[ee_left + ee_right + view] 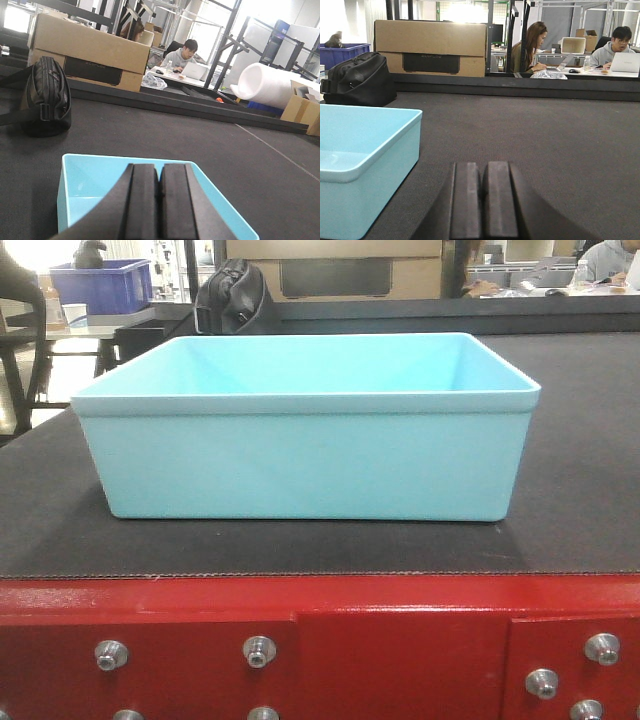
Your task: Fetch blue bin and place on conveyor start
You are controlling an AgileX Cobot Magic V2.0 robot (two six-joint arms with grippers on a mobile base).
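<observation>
The blue bin (305, 430) sits upright and empty on the dark grey belt of the conveyor start (320, 545), close behind the glossy red panel (400, 640) with its silver bolts (259, 650), its long wall roughly parallel to that red edge. Neither claw touches it. In the left wrist view the left claw (159, 205) has its two black pads pressed flat together, closed on nothing, and it hangs above the bin's open interior, with the aqua rim (125, 159) showing just ahead of and to both sides of the fingertips. In the right wrist view the right claw (481, 200) is likewise closed with its pads meeting and empty; the bin (365, 160) lies just to the left of this claw, its corner and right wall near but clear of the pads, while bare belt runs ahead of the claw. Well beyond both claws, at the far side of the belt, a black bag (360, 80) rests left of the right claw's line, and a brown cardboard box (430, 47) stands behind it. Farther back two seated people (532, 45) work at a desk, one at a laptop (625, 62). A white foam roll (262, 82) lies off to the right of the left claw, and a dark blue crate (100, 285) stands far left.
</observation>
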